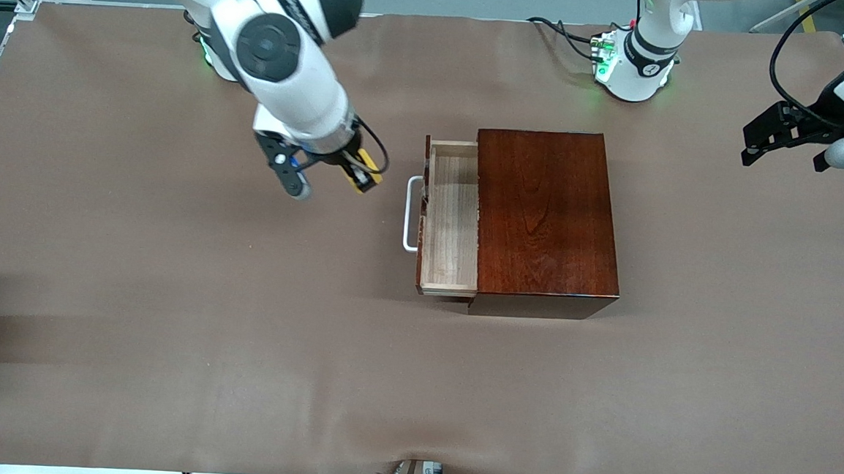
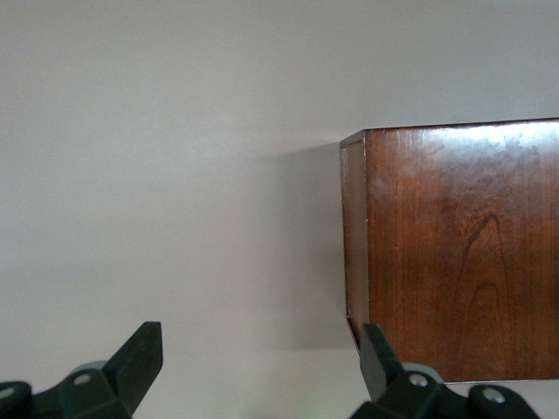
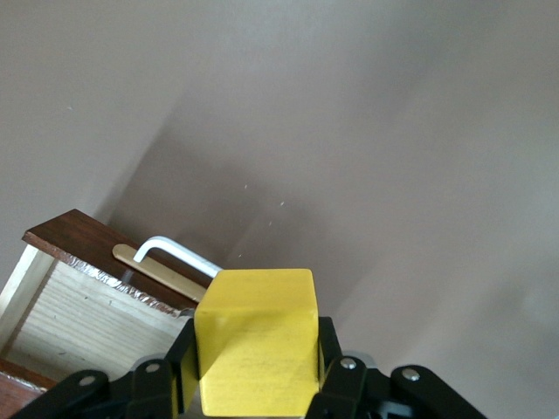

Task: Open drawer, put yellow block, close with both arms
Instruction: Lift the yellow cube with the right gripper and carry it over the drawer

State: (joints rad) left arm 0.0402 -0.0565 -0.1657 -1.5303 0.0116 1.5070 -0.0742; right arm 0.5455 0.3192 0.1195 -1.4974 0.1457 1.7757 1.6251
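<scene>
The drawer [image 1: 452,220] is pulled partly out of the mahogany box [image 1: 544,215], its pale tray empty and its white handle [image 1: 412,214] toward the right arm's end. My right gripper [image 1: 358,178] is shut on the yellow block [image 1: 368,166], above the table just off the handle. In the right wrist view the block [image 3: 258,336] sits between the fingers, with the tray [image 3: 87,323] and handle [image 3: 179,253] close by. My left gripper [image 1: 780,153] is open and empty, up in the air at the left arm's end, away from the box [image 2: 454,253].
The brown table cover [image 1: 168,309] is bare around the box. The arms' green-lit bases [image 1: 634,67] stand along the table edge farthest from the front camera. Cables lie beside the left arm's base.
</scene>
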